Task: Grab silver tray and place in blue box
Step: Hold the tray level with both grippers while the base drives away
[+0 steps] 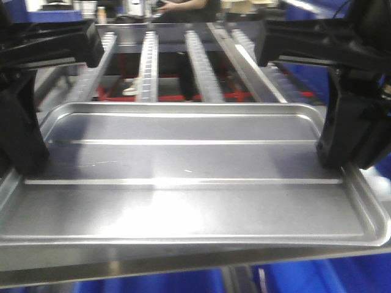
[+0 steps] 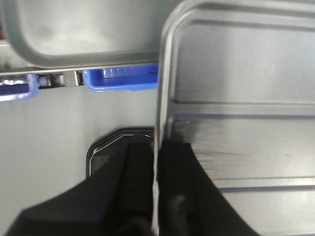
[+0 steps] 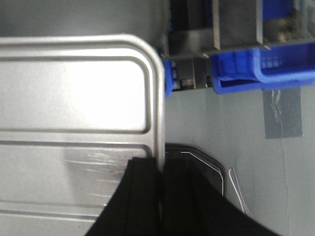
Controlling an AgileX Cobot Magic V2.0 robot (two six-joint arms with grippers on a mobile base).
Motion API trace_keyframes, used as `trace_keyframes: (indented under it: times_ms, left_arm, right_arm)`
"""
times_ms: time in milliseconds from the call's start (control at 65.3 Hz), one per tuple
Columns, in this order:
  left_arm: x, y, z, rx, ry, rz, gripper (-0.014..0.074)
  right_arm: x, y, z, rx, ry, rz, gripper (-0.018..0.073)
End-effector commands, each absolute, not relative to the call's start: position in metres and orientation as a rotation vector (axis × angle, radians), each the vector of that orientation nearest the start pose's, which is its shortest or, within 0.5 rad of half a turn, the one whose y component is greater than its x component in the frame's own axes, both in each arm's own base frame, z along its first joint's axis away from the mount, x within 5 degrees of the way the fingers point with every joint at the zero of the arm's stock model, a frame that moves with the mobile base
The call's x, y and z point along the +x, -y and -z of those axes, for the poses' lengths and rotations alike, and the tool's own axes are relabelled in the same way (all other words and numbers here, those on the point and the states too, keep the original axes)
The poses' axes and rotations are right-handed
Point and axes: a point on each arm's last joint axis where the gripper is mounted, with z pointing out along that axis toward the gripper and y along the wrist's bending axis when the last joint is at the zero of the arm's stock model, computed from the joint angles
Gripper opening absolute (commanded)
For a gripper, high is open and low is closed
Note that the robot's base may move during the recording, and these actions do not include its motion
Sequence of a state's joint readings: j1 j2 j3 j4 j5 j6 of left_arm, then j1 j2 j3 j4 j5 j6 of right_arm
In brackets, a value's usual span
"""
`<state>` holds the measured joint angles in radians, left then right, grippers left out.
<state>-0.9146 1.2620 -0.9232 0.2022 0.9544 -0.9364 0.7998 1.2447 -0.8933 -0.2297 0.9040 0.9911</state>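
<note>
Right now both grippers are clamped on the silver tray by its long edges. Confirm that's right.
Not quite. The left gripper and the right gripper are both clamped on the silver tray, but by its short ends, not its long edges. The front view shows one gripper at each end, with the long edges free.

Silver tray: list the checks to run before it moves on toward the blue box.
1. Left gripper clamped on the silver tray at its left rim: ok.
2. Right gripper clamped on the right rim: ok.
3. Tray level side to side: ok; its ribs run straight across the front view.
4. Tray floor free of loose items: ok.
5. Blue box lined up under the tray: cannot tell; only blue patches show past the near rim.
</note>
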Motion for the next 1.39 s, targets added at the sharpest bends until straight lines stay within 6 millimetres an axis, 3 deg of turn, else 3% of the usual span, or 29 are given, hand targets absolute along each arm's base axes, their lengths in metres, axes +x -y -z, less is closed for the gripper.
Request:
trace_keyframes:
  times_ms: [0, 1378]
  left_arm:
    - [0.155, 0.17, -0.294, 0.078, -2.71, 0.262, -0.0015]
    - [0.1548, 0.1701, -0.2939, 0.076, -2.713, 0.265, -0.0015]
  right_arm:
    - [0.1728, -0.1477, -0.291, 0.083, -2.654, -0.238, 0.0058]
    - [0.1728, -0.1477, -0.291, 0.083, -2.654, -0.238, 0.0058]
